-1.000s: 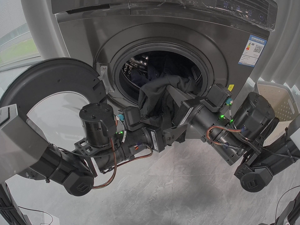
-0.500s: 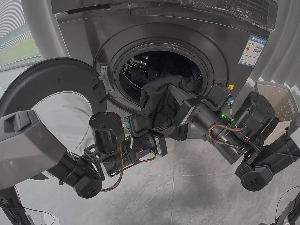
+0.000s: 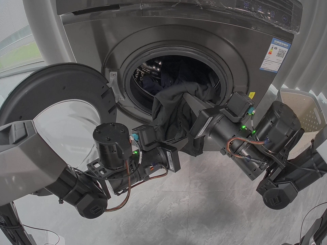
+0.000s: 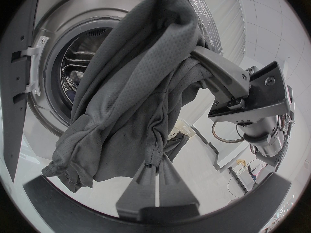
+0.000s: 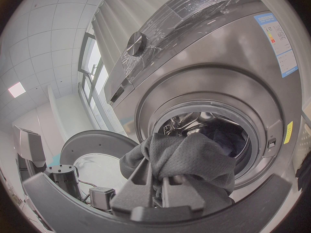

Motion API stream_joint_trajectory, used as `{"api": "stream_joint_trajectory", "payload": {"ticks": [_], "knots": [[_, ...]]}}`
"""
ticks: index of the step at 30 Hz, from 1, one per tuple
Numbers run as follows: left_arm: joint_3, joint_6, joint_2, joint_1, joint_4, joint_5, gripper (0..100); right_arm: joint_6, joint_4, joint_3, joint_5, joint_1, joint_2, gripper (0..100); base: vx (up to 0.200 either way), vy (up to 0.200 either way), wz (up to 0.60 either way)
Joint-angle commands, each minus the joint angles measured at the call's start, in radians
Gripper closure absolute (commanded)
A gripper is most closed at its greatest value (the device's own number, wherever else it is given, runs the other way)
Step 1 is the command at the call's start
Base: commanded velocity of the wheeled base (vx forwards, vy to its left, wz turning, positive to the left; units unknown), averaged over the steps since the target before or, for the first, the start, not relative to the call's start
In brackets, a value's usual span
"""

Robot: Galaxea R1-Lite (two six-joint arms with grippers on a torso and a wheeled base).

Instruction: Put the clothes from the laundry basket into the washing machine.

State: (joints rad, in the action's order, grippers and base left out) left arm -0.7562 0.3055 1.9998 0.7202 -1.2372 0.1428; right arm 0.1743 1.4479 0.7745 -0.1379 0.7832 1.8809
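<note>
We hold the dark grey garment (image 3: 172, 111) just in front of the lower rim of the washing machine (image 3: 190, 31) opening, not yet fully inside the drum. Our right gripper (image 5: 157, 175) is clamped on a bunched fold at the mouth of that opening. Our left gripper (image 4: 155, 164) is pinched tight on a hem below it. The cloth looks like light, limp mesh knit, so we expect it to sag, trail and perhaps catch on the rim. We judge a bunched fold a surer hold than one thin edge. The laundry basket (image 3: 306, 109) stands to the right of the opening.
</note>
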Motion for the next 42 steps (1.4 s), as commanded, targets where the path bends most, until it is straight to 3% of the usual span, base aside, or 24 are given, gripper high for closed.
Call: {"api": "stream_joint_trajectory", "payload": {"ticks": [1,3,4,16,27,28,42], "knots": [[0.008,0.0,-0.013,-0.007,-0.001,-0.009,100,0.001,0.002,-0.001,0.0,0.005,0.001,100,0.0,0.0,0.0],[0.001,-0.002,0.002,-0.018,0.002,-0.014,100,0.001,0.002,-0.001,-0.002,0.007,0.001,100,0.0,0.0,0.0],[0.001,-0.003,0.005,-0.018,0.002,-0.014,0,0.001,0.002,-0.001,-0.002,0.008,0.001,100,0.0,0.0,0.0],[-0.121,0.0,0.083,-0.036,-0.004,-0.017,0,0.001,0.002,-0.001,-0.002,0.011,0.0,100,0.0,0.0,0.0],[-0.13,0.001,0.099,-0.036,-0.008,-0.025,0,0.001,0.003,-0.011,-0.002,0.013,0.001,100,0.0,0.0,0.0],[-0.13,0.001,0.099,-0.036,-0.01,-0.032,100,0.001,0.003,-0.011,-0.002,0.013,0.001,100,0.0,0.0,0.0],[-0.13,-0.002,0.08,-0.027,-0.016,-0.045,100,0.004,0.003,-0.03,0.0,0.011,-0.002,100,0.0,0.0,0.0]]}}
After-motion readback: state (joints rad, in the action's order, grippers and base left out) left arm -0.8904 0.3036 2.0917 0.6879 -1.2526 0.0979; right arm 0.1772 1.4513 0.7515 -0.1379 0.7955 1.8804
